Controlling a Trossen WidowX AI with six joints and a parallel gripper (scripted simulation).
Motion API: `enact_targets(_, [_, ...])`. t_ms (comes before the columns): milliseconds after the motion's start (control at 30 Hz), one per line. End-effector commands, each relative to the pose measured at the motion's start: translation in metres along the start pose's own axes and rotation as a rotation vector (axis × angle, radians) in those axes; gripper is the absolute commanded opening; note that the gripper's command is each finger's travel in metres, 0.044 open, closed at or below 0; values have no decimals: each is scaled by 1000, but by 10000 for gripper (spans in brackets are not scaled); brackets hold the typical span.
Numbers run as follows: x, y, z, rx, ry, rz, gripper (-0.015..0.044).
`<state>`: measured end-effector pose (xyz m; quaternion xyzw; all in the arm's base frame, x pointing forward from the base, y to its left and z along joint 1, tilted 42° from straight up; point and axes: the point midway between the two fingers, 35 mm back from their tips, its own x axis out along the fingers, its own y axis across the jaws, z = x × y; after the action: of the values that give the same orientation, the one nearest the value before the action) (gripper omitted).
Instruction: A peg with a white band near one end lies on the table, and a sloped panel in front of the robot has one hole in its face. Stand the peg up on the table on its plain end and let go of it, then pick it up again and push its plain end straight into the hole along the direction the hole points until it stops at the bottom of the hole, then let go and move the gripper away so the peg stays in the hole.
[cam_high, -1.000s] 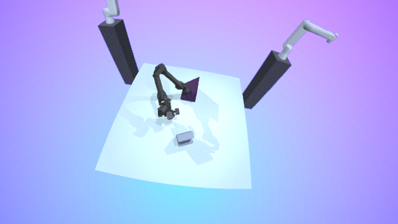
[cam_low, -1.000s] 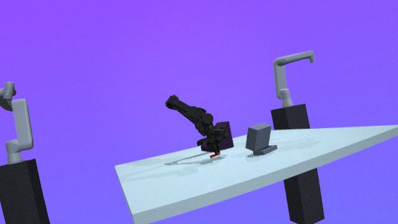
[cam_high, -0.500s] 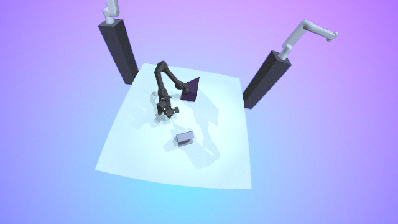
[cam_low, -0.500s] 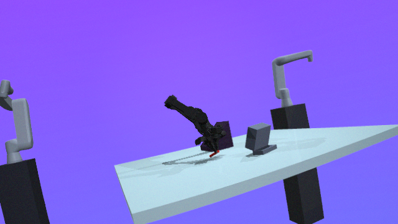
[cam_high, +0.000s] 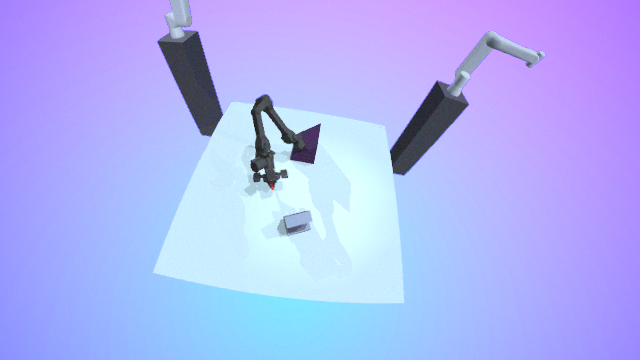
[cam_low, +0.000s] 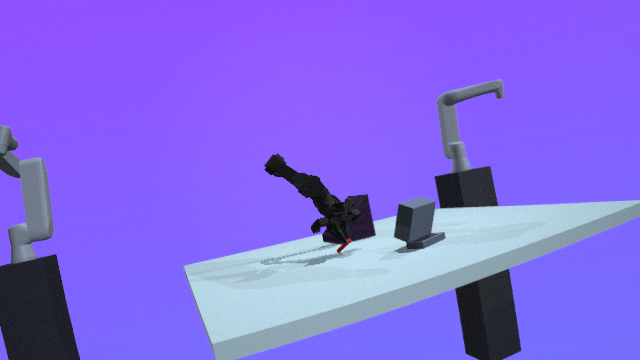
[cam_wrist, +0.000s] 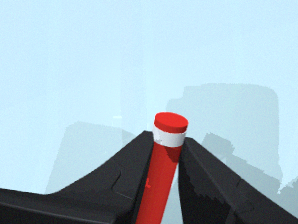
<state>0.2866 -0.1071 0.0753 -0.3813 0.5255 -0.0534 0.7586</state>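
Observation:
My gripper (cam_wrist: 165, 143) (cam_high: 271, 181) (cam_low: 342, 238) is shut on the red peg (cam_wrist: 157, 189) (cam_high: 272, 186) (cam_low: 343, 246). In the wrist view the peg runs between the two black fingers, its white band and red cap sticking out past the fingertips. In the exterior view the peg hangs tilted, its lower tip just above the table (cam_low: 350, 290). The sloped grey panel (cam_high: 297, 221) (cam_low: 414, 220) stands in front of the arm, a good way from the gripper. Its hole does not show in these views.
A dark purple block (cam_high: 307, 145) (cam_low: 362, 217) stands behind the arm near its base. Two dark pillars (cam_high: 191, 82) (cam_high: 427, 127) with grey camera arms stand at the table's far corners. The table's edges (cam_high: 280, 295) lie far from the gripper.

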Motion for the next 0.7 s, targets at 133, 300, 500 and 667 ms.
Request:
enact_targets(133, [-5,0,-3,-3,-68,-2,49])
enact_targets(300, [-8,0,-5,-4,-111,-2,49])
enact_targets(500, [-11,0,-7,-4,-163,-2,49])
enact_targets(667, [-14,0,-9,-5,-206,-2,49])
